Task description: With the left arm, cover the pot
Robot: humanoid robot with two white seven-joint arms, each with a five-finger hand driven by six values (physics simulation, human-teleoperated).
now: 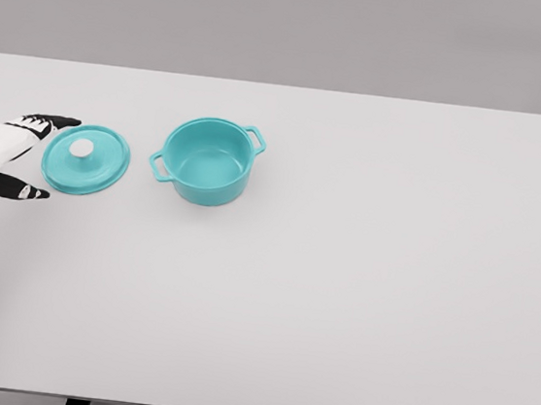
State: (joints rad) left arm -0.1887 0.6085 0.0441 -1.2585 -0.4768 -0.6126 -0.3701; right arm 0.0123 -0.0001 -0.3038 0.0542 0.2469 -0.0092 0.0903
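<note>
Teal pot (208, 161), teal lid (86, 159) white knob, white table (338, 298)

Bright, even, diffuse light — faint soft shadows, no glare, sharp focus, clean simulator render

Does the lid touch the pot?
Apart. The head view shows a strip of bare white table between the lid and the pot.

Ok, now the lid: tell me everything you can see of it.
The lid is round, teal and smooth, glossy like enamel, with a small white knob at its centre. It lies flat on the white table, knob up, just left of the open teal pot and apart from it. The left robot hand is at its left edge, fingers spread; whether they touch it is unclear.
</note>
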